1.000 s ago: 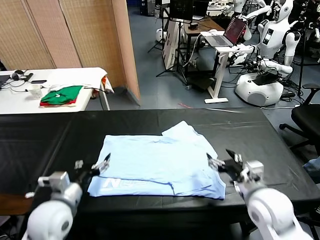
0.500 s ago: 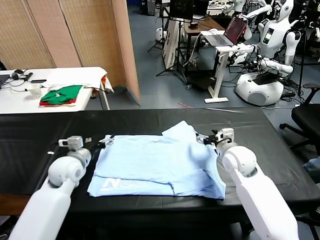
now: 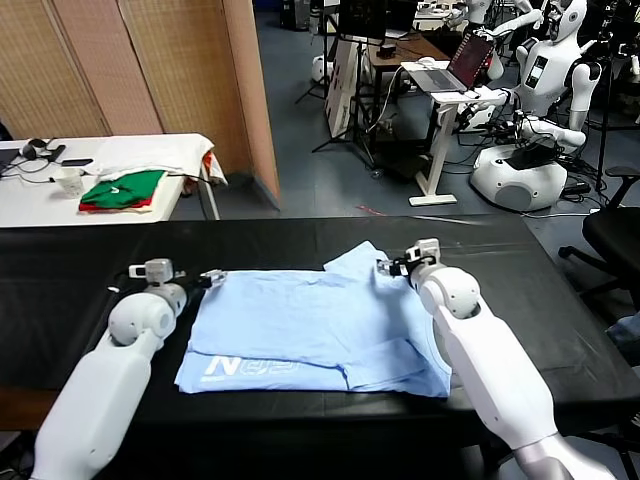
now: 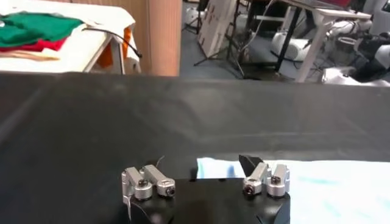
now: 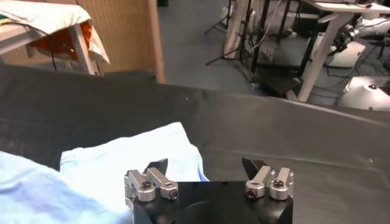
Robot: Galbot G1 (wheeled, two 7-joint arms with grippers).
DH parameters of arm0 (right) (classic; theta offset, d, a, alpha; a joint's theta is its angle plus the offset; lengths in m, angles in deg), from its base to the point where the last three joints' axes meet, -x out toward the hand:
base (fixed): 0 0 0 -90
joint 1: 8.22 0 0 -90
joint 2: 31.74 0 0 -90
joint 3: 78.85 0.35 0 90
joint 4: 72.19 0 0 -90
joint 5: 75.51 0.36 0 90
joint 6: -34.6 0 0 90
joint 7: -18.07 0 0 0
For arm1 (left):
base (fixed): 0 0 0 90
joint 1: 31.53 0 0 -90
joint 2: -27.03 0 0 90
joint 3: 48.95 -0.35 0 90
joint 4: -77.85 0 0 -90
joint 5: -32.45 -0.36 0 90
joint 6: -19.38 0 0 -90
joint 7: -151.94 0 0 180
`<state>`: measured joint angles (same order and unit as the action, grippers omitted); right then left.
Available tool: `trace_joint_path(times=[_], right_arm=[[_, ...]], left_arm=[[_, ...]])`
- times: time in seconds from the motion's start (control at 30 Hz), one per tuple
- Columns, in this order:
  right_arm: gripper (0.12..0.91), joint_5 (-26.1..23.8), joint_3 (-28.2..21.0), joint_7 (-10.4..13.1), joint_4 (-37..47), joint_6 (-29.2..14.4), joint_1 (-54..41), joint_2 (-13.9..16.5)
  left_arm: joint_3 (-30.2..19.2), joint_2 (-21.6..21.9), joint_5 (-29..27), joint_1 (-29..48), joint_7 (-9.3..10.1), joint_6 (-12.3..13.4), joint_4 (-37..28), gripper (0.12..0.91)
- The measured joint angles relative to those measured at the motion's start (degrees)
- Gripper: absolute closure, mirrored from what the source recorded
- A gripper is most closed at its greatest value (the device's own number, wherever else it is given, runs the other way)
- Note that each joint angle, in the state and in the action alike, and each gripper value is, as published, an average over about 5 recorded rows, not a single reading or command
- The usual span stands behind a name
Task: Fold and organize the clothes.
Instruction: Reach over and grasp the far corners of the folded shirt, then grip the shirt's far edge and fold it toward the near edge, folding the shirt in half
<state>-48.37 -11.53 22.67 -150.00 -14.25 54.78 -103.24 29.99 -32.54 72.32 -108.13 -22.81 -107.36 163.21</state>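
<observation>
- Both arms have swung forward from the near edge of the shirt to its far edge; our left gripper (image 3: 205, 277) now sits at the far-left corner, our right gripper (image 3: 392, 267) at the far-right, by the sleeve.
- Shirt (image 3: 310, 328) itself looks unchanged: spread flat on the black table (image 3: 80, 280), lettering at the near-left, one sleeve poking out toward the far side.
- Fingers: both pairs stand apart, nothing between them. Left wrist view shows the shirt corner (image 4: 219, 167) just ahead of the fingers (image 4: 251, 164); right wrist view shows the sleeve (image 5: 128, 155) under the left-hand finger (image 5: 157, 167).
- Step, as we read it: lining up to grasp the far edge for a fold toward us.
- Next move calls for dropping both grippers onto the fabric and pinching one layer at matching points, else the fold skews.
- Green and red pile (image 3: 122, 190) on the white side table isn't ours.
</observation>
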Motion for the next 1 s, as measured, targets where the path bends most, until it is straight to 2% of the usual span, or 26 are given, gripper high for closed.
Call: trace_joint_path(times=[0.07, 0.13, 0.33, 0.5, 0.6, 0.73, 1.0], right_arm=[[0.251, -0.2, -0.2, -0.2, 0.6, 0.0, -0.2, -0.4], [0.325, -0.4, -0.3, -0.4, 1.2, 0.0, -0.4, -0.7], [0.629, -0.6, -0.6, -0.7, 1.9, -0.1, -0.6, -0.9], [0.760, -0.7, -0.6, -0.8, 2.0, -0.4, -0.4, -1.0], [0.830, -0.7, -0.6, -0.9, 2.0, -1.3, -0.2, -1.0], [0.882, -0.6, -0.1, -1.3, 1.3, -3.9, 0.4, -0.9], [0.884, -0.4, 1.4, -2.4, -1.8, -8.7, 2.4, 0.5]], left_arm=[[-0.2, 0.0, -0.2, -0.1, -0.07, -0.1, -0.1, 0.223], [-0.4, -0.1, -0.5, -0.2, -0.10, -0.2, -0.4, 0.281], [-0.5, -0.2, -0.7, 0.2, -0.23, -0.2, -1.0, 0.535], [-0.9, -0.3, -0.2, 0.7, -0.44, -0.2, -1.0, 0.721], [-1.3, -0.5, -0.2, 0.8, -0.57, 0.0, -1.0, 0.806], [-1.4, -0.8, -0.3, 0.8, -0.41, 0.8, -0.5, 0.869], [0.2, -0.3, 0.8, -0.6, 0.08, 1.5, 2.3, 0.879]])
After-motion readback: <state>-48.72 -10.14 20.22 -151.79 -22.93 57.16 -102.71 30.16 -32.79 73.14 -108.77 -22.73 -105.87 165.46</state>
